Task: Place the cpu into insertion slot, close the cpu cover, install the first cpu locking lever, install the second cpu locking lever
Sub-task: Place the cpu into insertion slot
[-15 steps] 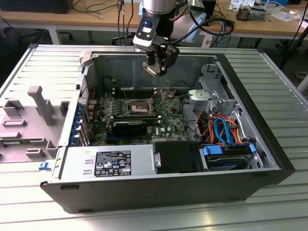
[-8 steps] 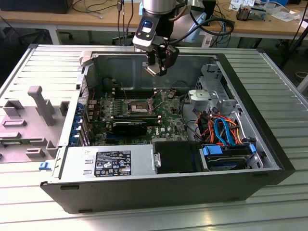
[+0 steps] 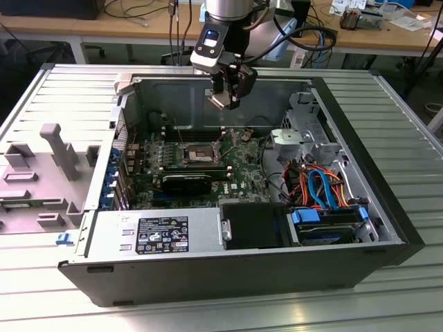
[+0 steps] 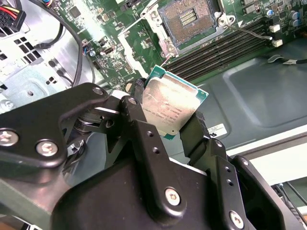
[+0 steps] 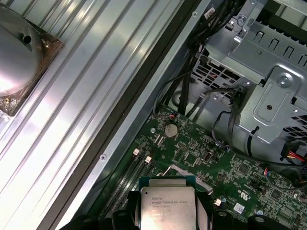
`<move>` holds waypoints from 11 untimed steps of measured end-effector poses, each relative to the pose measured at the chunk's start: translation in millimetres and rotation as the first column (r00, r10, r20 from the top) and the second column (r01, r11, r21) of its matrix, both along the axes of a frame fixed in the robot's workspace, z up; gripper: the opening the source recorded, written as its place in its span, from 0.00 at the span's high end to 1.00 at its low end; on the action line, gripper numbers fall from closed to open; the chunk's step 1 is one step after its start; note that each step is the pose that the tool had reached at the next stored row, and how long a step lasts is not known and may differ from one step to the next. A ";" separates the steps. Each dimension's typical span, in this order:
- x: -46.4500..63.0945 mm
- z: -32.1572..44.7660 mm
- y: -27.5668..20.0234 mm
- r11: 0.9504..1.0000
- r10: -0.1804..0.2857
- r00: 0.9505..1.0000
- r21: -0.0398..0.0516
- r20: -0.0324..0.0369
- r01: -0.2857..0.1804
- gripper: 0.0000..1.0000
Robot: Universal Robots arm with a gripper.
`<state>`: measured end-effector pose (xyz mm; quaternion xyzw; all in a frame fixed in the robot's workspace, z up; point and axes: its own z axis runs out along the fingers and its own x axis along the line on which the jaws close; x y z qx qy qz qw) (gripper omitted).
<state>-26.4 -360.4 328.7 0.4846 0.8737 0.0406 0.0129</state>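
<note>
Grey moulded fixture (image 3: 48, 173): lies on the ribbed table (image 3: 387, 90) at nine o'clock of the open computer case (image 3: 208, 277) in the exterior view. It is outside the case wall and well apart from the work.

Graphics card (image 3: 187, 182): black, lies flat on the green board just at six o'clock of the socket. It does not overlap the socket.

Insertion slot (image 3: 197, 152): sits at about ten o'clock of the case centre. Its dark, gold-tinted centre is bare inside the silver rim, and the second wrist view shows the contact field exposed. Judged ready to receive the chip.

Cpu cover: not lying over the socket. Where it stands cannot be told with certainty.

Gripper (image 3: 227, 100): hangs over the case at twelve o'clock of its centre, near the rear wall and well above the board. The socket lies at about seven o'clock from it.

Fingers (image 4: 136, 108): part open, clamped on two opposite edges of the chip.

Cpu (image 4: 170, 105): held between the fingers, clear of the board and touching nothing else. Its dull silver top faces the cameras in both wrist views. Judged: the edge grip leaves the underside free for seating.

Task standing: the chip is not yet in the slot, and the cover and both levers are not yet dealt with.

Drive cage (image 3: 304, 135): silver, at two o'clock of the case centre, apart from the gripper.

Cables (image 3: 322, 187): orange and blue, bunched at four o'clock, well apart from the socket. Judged no obstruction.
</note>
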 end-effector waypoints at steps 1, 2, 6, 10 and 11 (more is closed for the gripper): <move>0.0 0.0 0.0 1.000 -0.002 1.000 0.000 0.000 0.002 0.45; 0.0 0.0 0.0 1.000 -0.004 1.000 0.000 0.000 0.004 0.45; 0.0 0.0 0.0 1.000 -0.008 1.000 0.000 0.000 0.008 0.45; 0.0 0.0 0.0 1.000 -0.013 1.000 0.000 0.000 0.013 0.45; 0.0 0.0 0.0 1.000 -0.014 1.000 0.000 0.000 0.014 0.45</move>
